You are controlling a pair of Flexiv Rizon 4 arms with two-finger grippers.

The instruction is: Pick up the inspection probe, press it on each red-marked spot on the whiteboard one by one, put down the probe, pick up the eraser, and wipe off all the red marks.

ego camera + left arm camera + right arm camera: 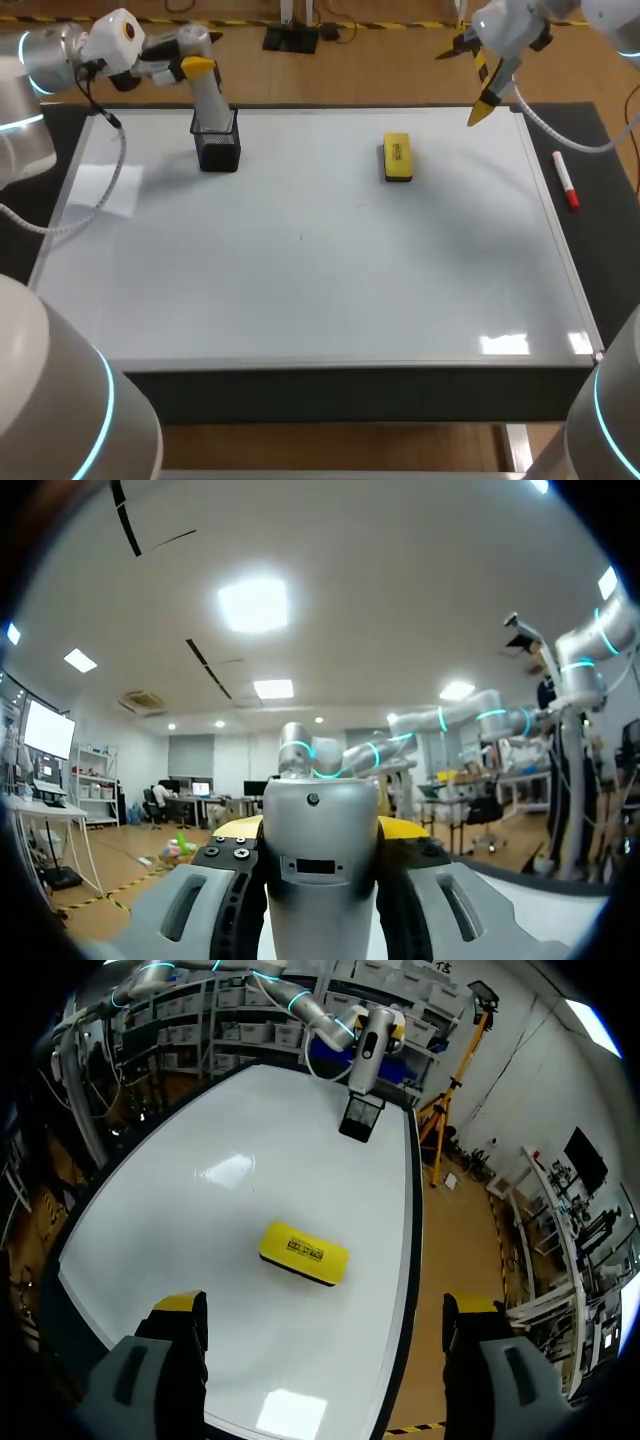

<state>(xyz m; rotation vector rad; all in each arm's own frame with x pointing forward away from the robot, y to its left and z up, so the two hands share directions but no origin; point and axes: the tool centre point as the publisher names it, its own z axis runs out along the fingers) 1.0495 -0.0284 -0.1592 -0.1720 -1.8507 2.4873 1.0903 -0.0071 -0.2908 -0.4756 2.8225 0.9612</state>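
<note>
The grey inspection probe [209,98] stands upright with its lower end in a black mesh holder [218,146] at the back left of the whiteboard [300,290]. My left gripper [199,68] is shut on the probe [320,865], gripping its upper part from two sides. A yellow eraser [397,157] lies on the board at the back right. My right gripper [469,80] hangs open and empty above the board's back right corner. In the right wrist view the eraser [303,1252] lies ahead of the right gripper [325,1310]. I see no red marks on the board.
A red marker pen [566,182] lies on the dark mat just past the board's right edge. The mesh holder [358,1117] is the only upright obstacle on the board [200,1210].
</note>
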